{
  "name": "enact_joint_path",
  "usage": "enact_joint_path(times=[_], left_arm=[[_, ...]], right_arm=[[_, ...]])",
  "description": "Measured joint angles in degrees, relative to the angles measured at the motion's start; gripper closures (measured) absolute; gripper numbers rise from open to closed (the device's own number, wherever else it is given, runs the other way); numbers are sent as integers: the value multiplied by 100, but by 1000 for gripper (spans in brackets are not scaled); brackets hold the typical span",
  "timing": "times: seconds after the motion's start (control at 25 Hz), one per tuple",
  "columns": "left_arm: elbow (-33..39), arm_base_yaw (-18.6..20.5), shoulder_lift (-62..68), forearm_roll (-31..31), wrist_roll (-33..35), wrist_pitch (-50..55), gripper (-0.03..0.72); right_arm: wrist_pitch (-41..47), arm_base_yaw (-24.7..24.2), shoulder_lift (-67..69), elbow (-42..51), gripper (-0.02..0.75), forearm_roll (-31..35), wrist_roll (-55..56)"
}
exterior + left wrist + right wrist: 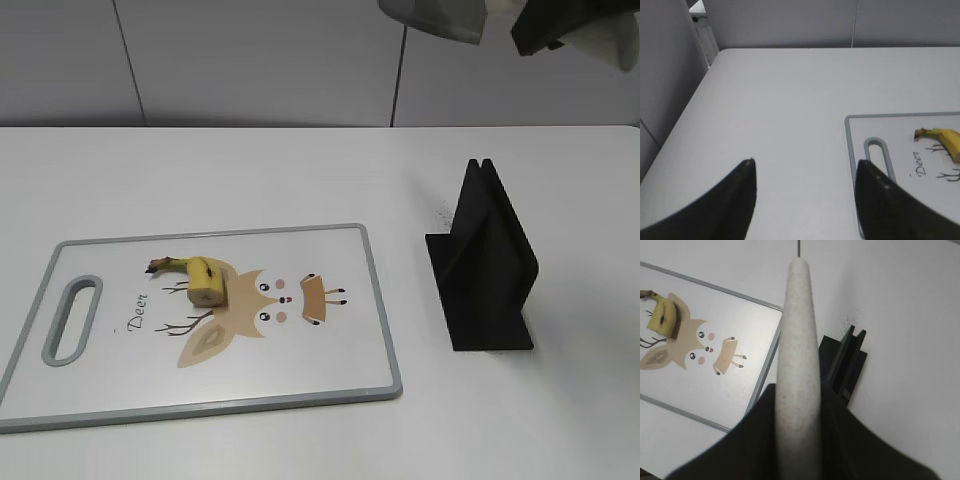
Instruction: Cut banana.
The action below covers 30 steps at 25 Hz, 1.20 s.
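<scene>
Closest to our right wrist camera, the right gripper [797,440] was clamped on a pale, speckled knife [799,355], its two dark fingers [850,440] pressed against either side of the handle, which ran away from the lens with its rounded tip pointing forward. Below it we saw the black knife stand [842,365] on the white table [900,315], just beside the right edge of the cutting board [730,385]. From the exterior view the stand [485,265] stood upright, apart from the board [200,330], and only a bit of our right gripper [560,25] showed at the top edge of the frame.

We saw the banana [200,280], a short yellow stub with its stem pointing left, lying on the board's printed deer picture, toward the handle-slot end.

Our left gripper [802,200] hung open above the bare table [790,100], its fingers [735,200] spread wide and holding nothing, left of the board [860,120] and the banana [945,140].
</scene>
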Motion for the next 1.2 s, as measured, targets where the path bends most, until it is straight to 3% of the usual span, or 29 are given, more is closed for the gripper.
enact_joint_path(times=[0.16, 0.56, 0.8, 1.2], left_arm=[[-312, 0, 836, -197, 258, -523, 99], [-1308, 0, 2894, -1295, 2050, -1219, 99], [-1968, 0, 3987, -1510, 2838, -1145, 99], [-3358, -252, 5748, -2591, 5207, -265, 99]], right_arm=[[-422, 0, 0, 0, 565, 33, -747], [-761, -46, 396, -12, 565, 67, -2822], [-779, -46, 699, -17, 565, 602, -4112], [-631, -46, 1324, -411, 565, 1398, -5723]])
